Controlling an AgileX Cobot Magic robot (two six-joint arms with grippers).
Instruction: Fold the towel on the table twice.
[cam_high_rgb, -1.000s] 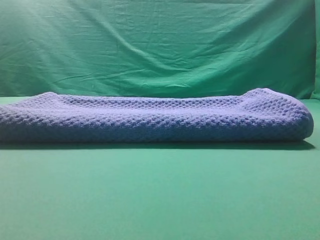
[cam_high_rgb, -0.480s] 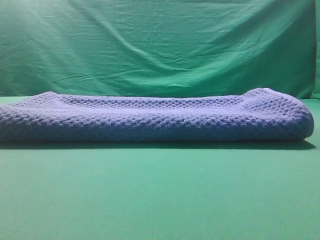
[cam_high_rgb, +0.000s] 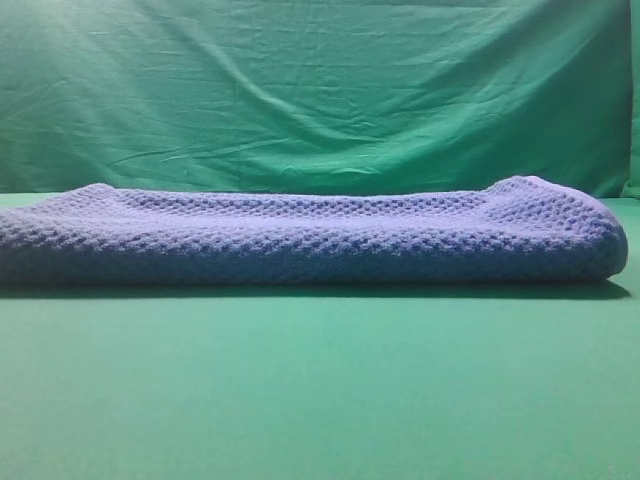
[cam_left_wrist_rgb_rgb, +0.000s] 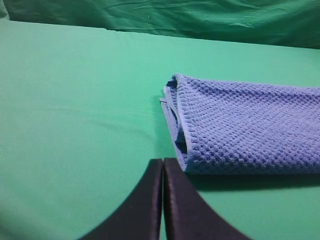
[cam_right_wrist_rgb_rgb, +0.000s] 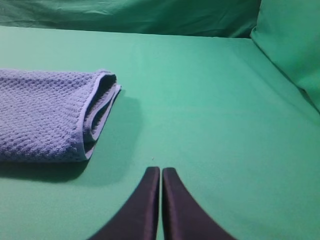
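Green and smooth, the surface (cam_high_rgb: 320, 390) fills the near part of the exterior high view, bare up to the front edge of the towel (cam_high_rgb: 310, 240). Neither arm shows in that view. The towel lies flat across the middle of the surface as a long folded bundle, blue-grey with a bumpy waffle weave, running from the left border of the view almost to the right one, with a narrow shadow under its near edge.

From the left wrist view, the left pincer (cam_left_wrist_rgb_rgb: 163, 167) sits low at the bottom of the picture, its two dark fingers pressed together with nothing between them. Its tip is just beside the towel's near left corner (cam_left_wrist_rgb_rgb: 240, 130), apart from it; the layered end with its thin pale edge faces left. Bare surface spreads to the left and beyond.

From the right wrist view, the right pincer (cam_right_wrist_rgb_rgb: 161, 175) is likewise closed on nothing, over bare surface. The towel's right end (cam_right_wrist_rgb_rgb: 45, 115) lies to the left and a little farther off, its stacked layers visible along the end.

Behind the towel hangs a wrinkled green backdrop cloth (cam_high_rgb: 320, 90), which wraps round at the far right (cam_right_wrist_rgb_rgb: 292, 45)
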